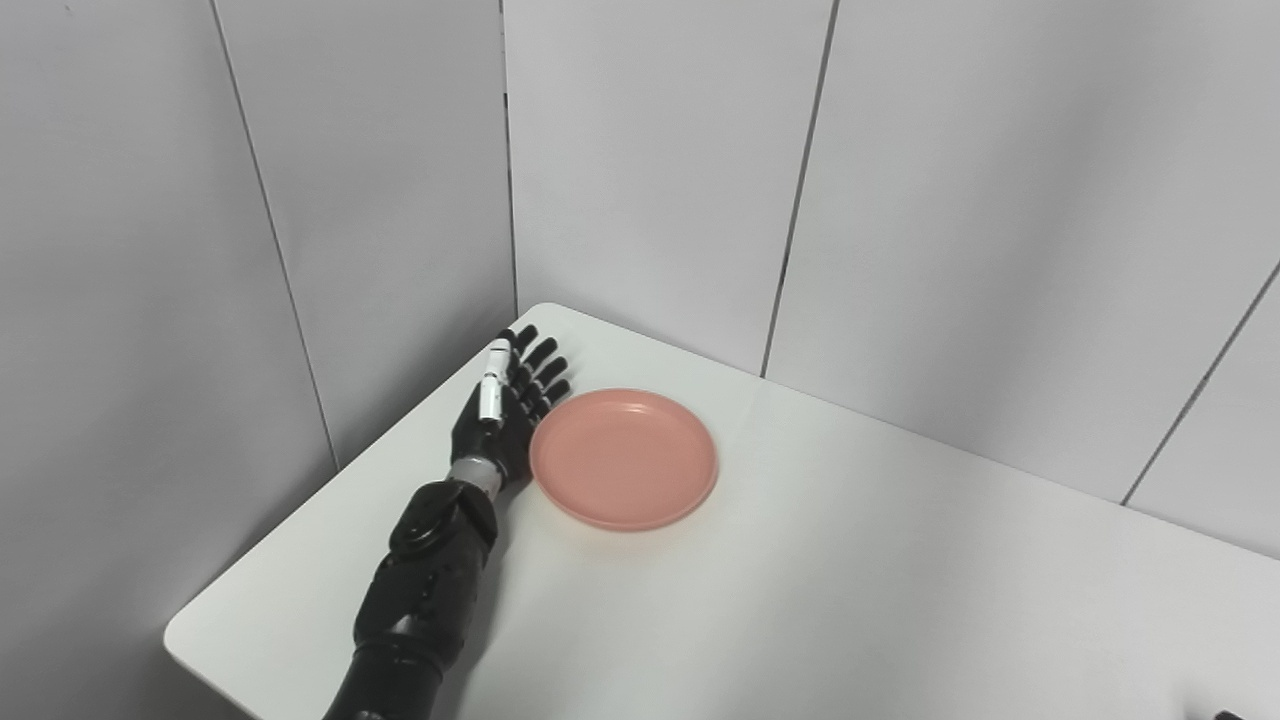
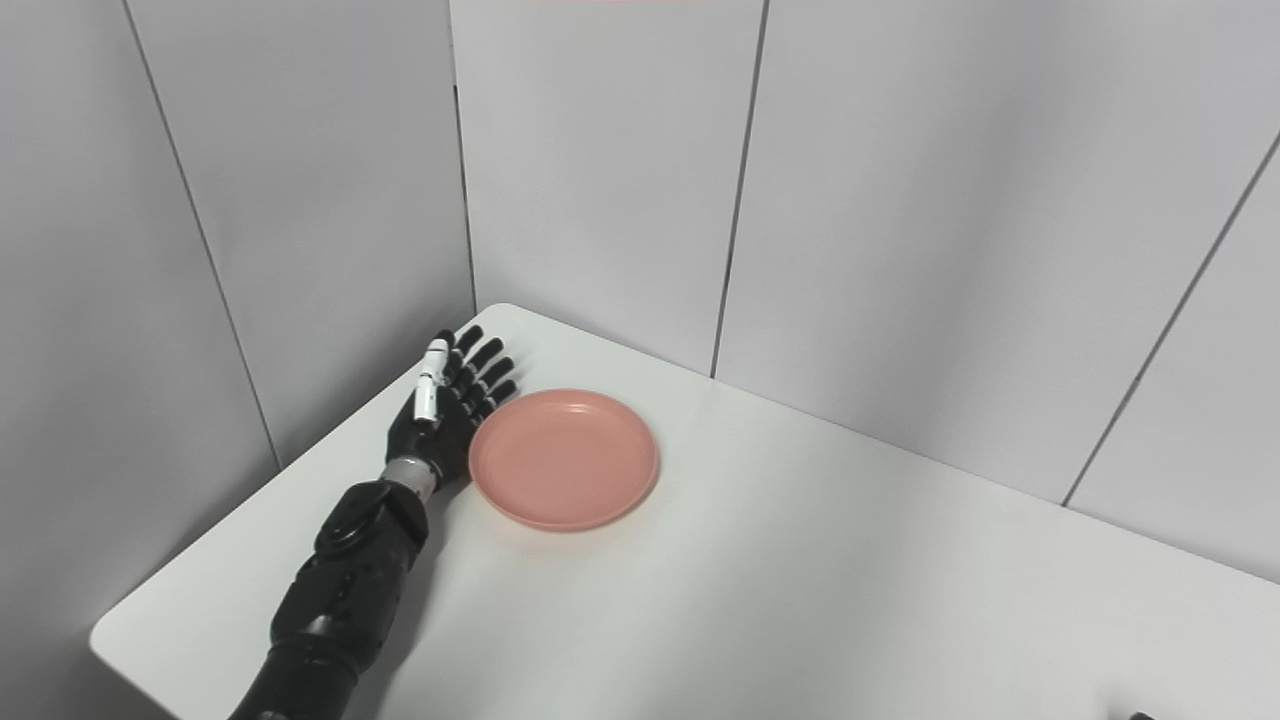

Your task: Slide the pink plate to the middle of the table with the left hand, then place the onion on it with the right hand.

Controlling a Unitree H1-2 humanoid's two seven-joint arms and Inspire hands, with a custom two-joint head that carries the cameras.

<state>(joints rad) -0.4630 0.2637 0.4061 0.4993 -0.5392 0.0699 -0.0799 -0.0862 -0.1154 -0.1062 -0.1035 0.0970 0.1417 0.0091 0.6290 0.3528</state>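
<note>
A round pink plate (image 1: 623, 458) lies flat near the table's far left corner, with nothing on it. My left hand (image 1: 505, 405) stands on edge right against the plate's left rim, fingers straight and spread, pointing toward the back wall; it is open and holds nothing. No onion shows in either view. Of my right hand only a small dark tip (image 1: 1228, 714) peeks in at the bottom right corner, too little to tell its state.
The white table (image 1: 850, 580) runs from the far left corner toward the lower right, with its left edge close beside my left forearm (image 1: 425, 570). Grey wall panels stand directly behind the table's far edges.
</note>
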